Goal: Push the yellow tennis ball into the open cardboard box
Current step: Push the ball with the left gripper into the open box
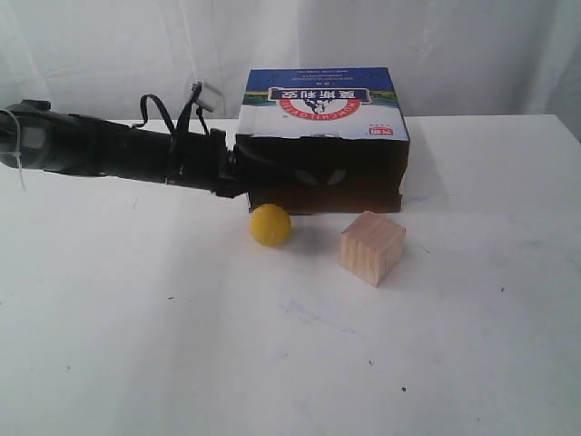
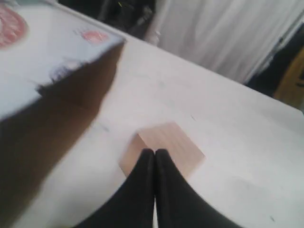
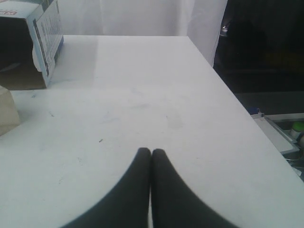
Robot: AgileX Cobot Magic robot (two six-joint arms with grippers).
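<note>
The yellow tennis ball (image 1: 270, 224) rests on the white table just in front of the open cardboard box (image 1: 322, 136), near the left end of its dark opening. The box's printed top (image 2: 42, 61) and brown inside also show in the left wrist view. My left arm (image 1: 136, 150) reaches in from the left, its end against the box's dark front, just above and left of the ball. My left gripper (image 2: 155, 151) is shut and empty, pointing at the wooden cube (image 2: 164, 147); the ball is hidden in that view. My right gripper (image 3: 151, 150) is shut over bare table, far from the ball.
The pale wooden cube (image 1: 372, 247) stands right of the ball, in front of the box's right part. The table (image 3: 156, 85) ends at an edge with dark floor and clutter beyond. A box corner (image 3: 45, 42) and a cube edge (image 3: 7, 111) show in the right wrist view.
</note>
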